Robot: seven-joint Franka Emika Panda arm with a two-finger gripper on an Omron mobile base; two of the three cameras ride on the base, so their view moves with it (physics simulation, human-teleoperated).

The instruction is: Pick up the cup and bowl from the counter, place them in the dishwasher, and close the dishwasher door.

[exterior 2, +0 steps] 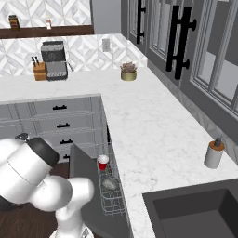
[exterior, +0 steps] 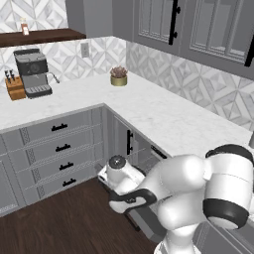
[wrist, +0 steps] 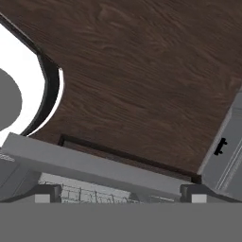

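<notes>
Left base view: arm folded low at 5 o'clock before the counter (exterior: 163, 116); right base view: cup (exterior 2: 102, 162) upright and bowl (exterior 2: 110, 184) at its 6 o'clock, both in the dishwasher (exterior 2: 111, 197) rack, door (exterior 2: 86, 186) part-raised; hand view: door edge (wrist: 94, 165) over wood floor (wrist: 142, 71), gripper (wrist: 121, 194) grip cannot be judged.

dark wood floor (exterior: 74, 218), grey cabinets (exterior: 54, 149), patterned backsplash (exterior: 198, 84)
</notes>
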